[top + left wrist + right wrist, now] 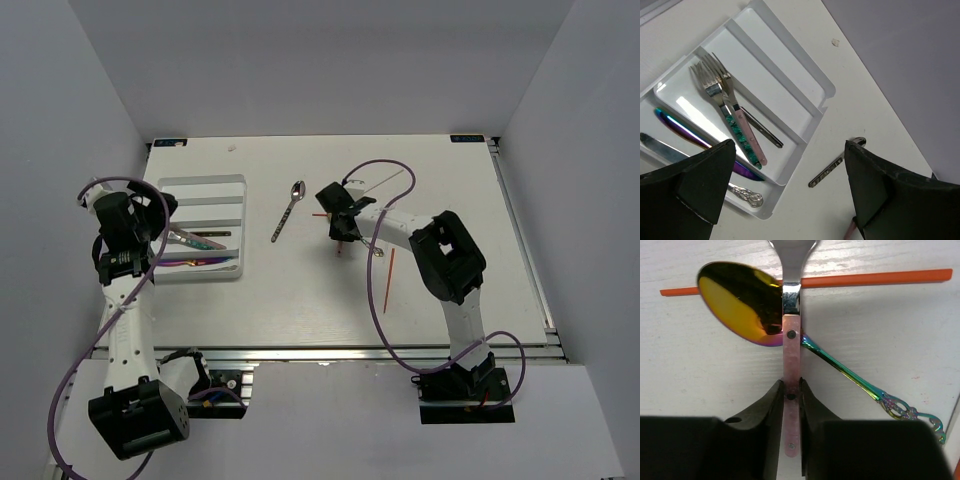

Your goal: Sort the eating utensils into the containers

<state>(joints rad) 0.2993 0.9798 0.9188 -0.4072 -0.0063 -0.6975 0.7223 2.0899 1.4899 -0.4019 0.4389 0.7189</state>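
My right tool grips the pink handle lying across the gold spoon; left tool hangs open over the tray.

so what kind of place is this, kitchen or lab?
Likely a robot lab test cell: plain grey walls box in a white table, left arm and right arm bolted to its near edge.
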